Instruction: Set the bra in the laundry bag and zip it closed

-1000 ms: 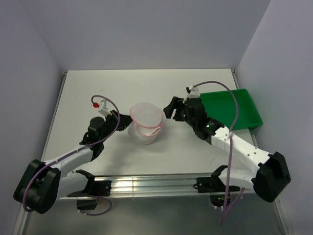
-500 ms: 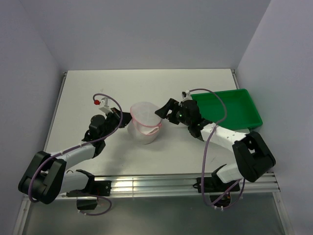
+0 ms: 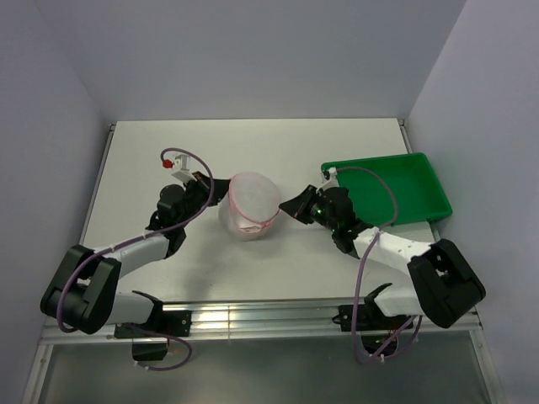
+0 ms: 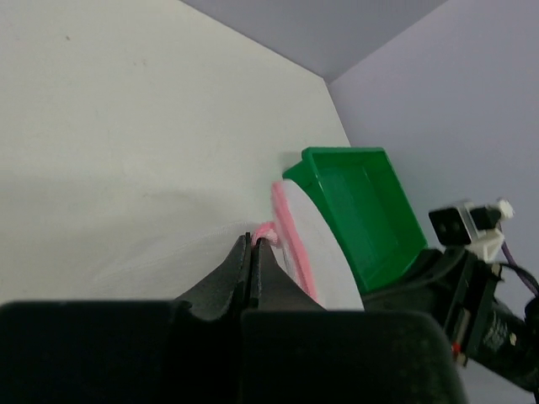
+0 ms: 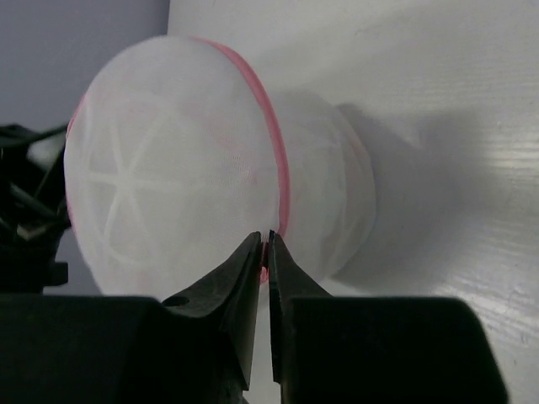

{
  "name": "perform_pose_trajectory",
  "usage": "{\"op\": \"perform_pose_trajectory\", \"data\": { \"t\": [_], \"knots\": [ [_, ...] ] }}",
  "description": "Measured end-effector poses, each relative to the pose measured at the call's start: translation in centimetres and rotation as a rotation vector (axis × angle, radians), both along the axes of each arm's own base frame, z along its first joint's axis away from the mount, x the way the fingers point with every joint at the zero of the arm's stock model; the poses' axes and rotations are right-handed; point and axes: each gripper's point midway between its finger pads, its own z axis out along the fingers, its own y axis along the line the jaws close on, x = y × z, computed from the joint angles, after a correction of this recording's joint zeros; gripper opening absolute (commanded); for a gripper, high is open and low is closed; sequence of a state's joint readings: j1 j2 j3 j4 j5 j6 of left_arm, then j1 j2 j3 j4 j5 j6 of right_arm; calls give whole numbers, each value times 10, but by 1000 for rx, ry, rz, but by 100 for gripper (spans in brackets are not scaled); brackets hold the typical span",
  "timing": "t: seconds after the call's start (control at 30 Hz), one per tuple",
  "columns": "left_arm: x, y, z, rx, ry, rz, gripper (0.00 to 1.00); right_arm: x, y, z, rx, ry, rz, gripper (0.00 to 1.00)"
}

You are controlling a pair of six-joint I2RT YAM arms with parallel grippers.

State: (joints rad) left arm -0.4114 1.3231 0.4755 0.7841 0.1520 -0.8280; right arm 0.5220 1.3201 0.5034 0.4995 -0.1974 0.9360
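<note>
Well along, by the look of things: no bra loose anywhere on the counter (image 3: 253, 143) or in the green tray (image 3: 396, 181), so most likely tucked inside the laundry bag (image 3: 249, 206) already, though not to be made out for certain through the white mesh. Bulging and rounded, tipped toward its side near the middle of the counter, just left of the tray, flat round face turned toward the right arm. Pink zip line (image 5: 274, 143) running around the rim, with no gaping mouth visible in either wrist view. Impossible to tell whether drawn fully round, so zipping judged to be the step in hand and the only part left. Flanked by both arms: left tool (image 3: 209, 197) against the bag's left side, fingers pressed together with a scrap of pink zip tape (image 4: 265, 229) pinched at the tips. Right tool (image 3: 286, 208) against the opposite side, fingers all but closed, nipping the pink line at the bag's lower edge, possibly on the puller, too small to confirm. Seemingly held between the two, one side anchored and the other placed to drag the zip along.
</note>
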Motion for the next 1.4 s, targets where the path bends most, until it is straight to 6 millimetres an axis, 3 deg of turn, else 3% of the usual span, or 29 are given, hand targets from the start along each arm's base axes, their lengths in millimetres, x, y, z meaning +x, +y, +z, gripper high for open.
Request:
{"op": "perform_pose_trajectory", "data": {
  "t": [0.03,0.13,0.17,0.27,0.37,0.47,0.57,0.63,0.7,0.77,0.8,0.83,0.93,1.03,1.27,1.4],
  "knots": [
    [4,0,4,-2,-6,6,0,-6,0,2,5,-4,2,11],
    [11,-1,13,-13,-21,22,43,-17,3,13,9,-33,-2,10],
    [12,0,15,-12,-26,28,62,-19,4,18,10,-51,-6,9],
    [9,6,17,-21,-1,55,80,-22,4,27,-2,-87,-28,9],
    [-8,22,26,-18,17,103,85,-22,2,25,-26,-92,-51,8],
    [-33,44,50,-32,-19,160,83,-20,-1,22,-43,-88,-71,8],
    [-56,59,71,-54,-57,187,65,-19,-1,19,-49,-84,-74,8],
    [-68,60,73,-64,-56,168,59,-19,0,16,-55,-77,-73,9],
    [-78,50,59,-61,-10,124,50,-19,1,14,-62,-70,-70,11],
    [-91,31,37,-38,63,52,46,-19,3,12,-69,-65,-64,21],
    [-100,19,25,-21,107,9,46,-19,5,11,-76,-61,-58,29],
    [-108,8,16,-7,140,-32,46,-18,7,12,-79,-62,-54,45],
    [-130,-20,-1,18,201,-140,46,-15,11,17,-83,-72,-44,73],
    [-139,-35,-11,28,235,-187,46,-17,12,20,-78,-79,-39,86],
    [-139,-57,-30,33,284,-223,48,-29,23,27,-47,-93,5,92],
    [-135,-65,-30,5,285,-227,54,-30,32,15,-39,-62,35,88]
  ]
}}
